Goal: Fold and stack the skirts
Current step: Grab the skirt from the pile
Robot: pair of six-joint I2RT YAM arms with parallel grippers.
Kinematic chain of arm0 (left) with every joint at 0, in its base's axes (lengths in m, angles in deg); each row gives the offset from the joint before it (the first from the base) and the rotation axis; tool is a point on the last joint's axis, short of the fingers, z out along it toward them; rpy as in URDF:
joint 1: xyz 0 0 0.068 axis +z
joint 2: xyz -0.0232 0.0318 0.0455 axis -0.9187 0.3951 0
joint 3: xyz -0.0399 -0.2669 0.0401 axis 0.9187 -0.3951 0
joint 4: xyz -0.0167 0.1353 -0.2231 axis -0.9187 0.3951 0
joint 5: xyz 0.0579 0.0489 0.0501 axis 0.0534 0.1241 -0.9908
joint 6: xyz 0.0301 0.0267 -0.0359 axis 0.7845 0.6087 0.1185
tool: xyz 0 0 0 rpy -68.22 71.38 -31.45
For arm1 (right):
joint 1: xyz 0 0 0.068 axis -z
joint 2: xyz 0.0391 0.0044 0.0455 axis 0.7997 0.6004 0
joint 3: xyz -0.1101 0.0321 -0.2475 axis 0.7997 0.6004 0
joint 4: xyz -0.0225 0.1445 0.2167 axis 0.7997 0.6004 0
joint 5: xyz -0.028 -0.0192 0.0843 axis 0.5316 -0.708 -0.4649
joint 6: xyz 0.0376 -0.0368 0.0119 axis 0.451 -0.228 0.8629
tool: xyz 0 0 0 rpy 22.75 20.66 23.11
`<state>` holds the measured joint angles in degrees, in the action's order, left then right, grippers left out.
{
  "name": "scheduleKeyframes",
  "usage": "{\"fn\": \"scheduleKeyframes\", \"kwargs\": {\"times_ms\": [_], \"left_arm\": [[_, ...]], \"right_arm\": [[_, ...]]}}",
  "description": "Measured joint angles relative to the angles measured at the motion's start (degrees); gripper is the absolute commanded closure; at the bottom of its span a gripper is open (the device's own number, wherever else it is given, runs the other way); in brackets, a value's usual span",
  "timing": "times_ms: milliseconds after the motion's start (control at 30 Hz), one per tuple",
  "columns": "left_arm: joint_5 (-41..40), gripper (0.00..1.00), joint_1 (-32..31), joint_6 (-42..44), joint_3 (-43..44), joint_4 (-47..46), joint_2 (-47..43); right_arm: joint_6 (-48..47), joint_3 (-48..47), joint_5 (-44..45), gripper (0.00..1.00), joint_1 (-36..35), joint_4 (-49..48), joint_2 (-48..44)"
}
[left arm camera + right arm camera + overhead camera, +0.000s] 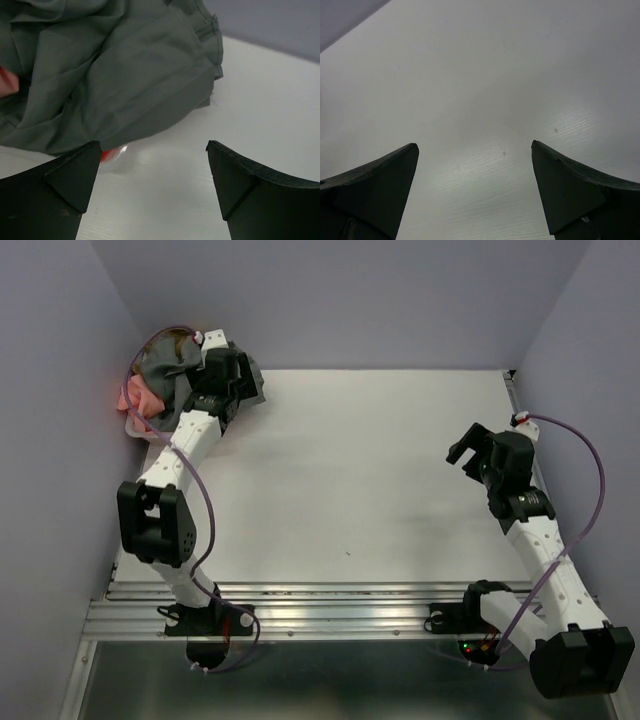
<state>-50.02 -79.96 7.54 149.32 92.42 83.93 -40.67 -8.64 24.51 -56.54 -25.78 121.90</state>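
The left arm reaches to the worktop's (380,470) far-left corner, its left gripper (153,144) spread wide and empty, just short of the crumpled grey skirt (115,80). A pink skirt (137,395) lies bunched against it. The right gripper (474,143) hangs wide open near the right edge.

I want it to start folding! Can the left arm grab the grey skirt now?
Probably yes: the left gripper is open, and the grey skirt lies bunched just ahead of it, uncovered on this side.
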Motion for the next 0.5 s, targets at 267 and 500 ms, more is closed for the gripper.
{"fn": "scheduleKeyframes", "kwargs": {"times_ms": [267,500], "left_arm": [[1.4,0.01,6.3,7.7,18.8,4.6,19.3],[5.4,0.01,7.6,11.8,24.4,9.4,26.2]], "right_arm": [[-1.1,0.0,0.5,0.00,0.0,-0.1,2.1],[-1.5,0.0,1.7,0.00,0.0,-0.1,4.8]]}}
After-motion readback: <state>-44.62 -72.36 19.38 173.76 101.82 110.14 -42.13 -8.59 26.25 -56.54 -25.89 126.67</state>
